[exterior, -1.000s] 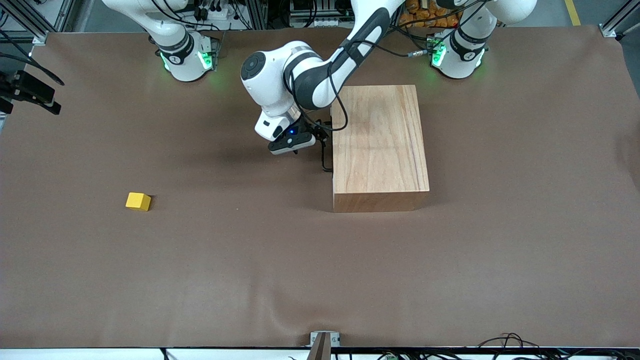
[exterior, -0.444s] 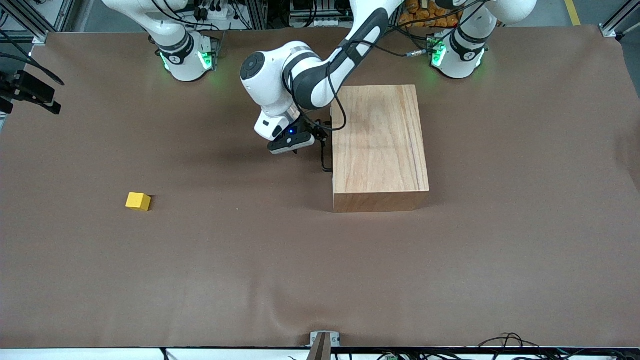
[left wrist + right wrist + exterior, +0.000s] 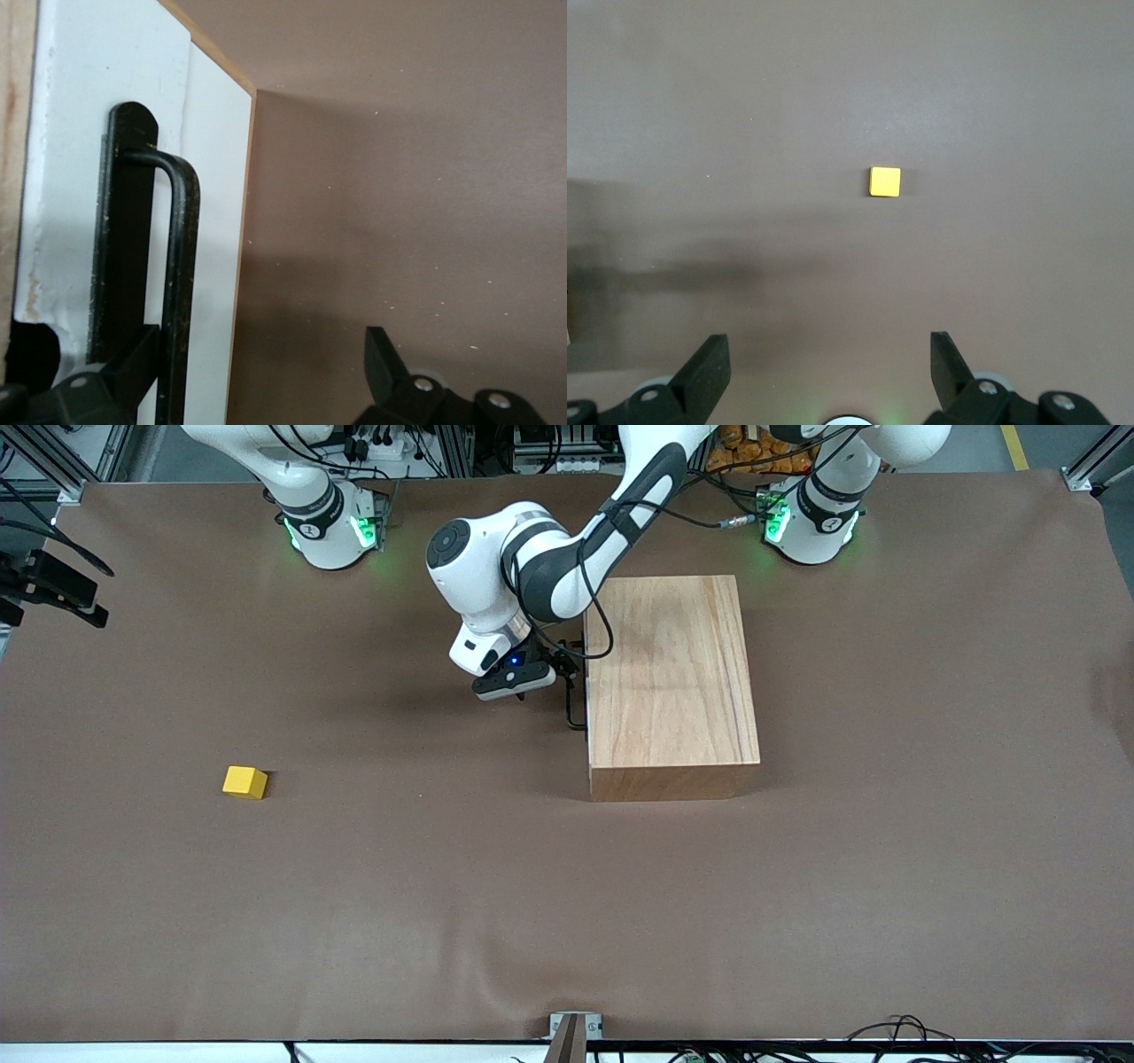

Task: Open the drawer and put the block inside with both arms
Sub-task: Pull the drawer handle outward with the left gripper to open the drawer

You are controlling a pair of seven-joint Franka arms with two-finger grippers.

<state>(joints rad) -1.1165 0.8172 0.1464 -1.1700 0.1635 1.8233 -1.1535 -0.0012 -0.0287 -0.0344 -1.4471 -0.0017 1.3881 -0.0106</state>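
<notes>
The left gripper (image 3: 266, 376) has its fingers wide around the black handle (image 3: 177, 266) of the drawer just starting to open, so it should keep pulling straight, while the right gripper (image 3: 830, 372) waits, fingers wide, above the yellow block (image 3: 244, 782) on the worktop (image 3: 443, 886).

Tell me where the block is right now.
The block lies alone on the brown table, toward the right arm's end, about as near the front camera as the wooden box's near end. Neither gripper touches it.
</notes>
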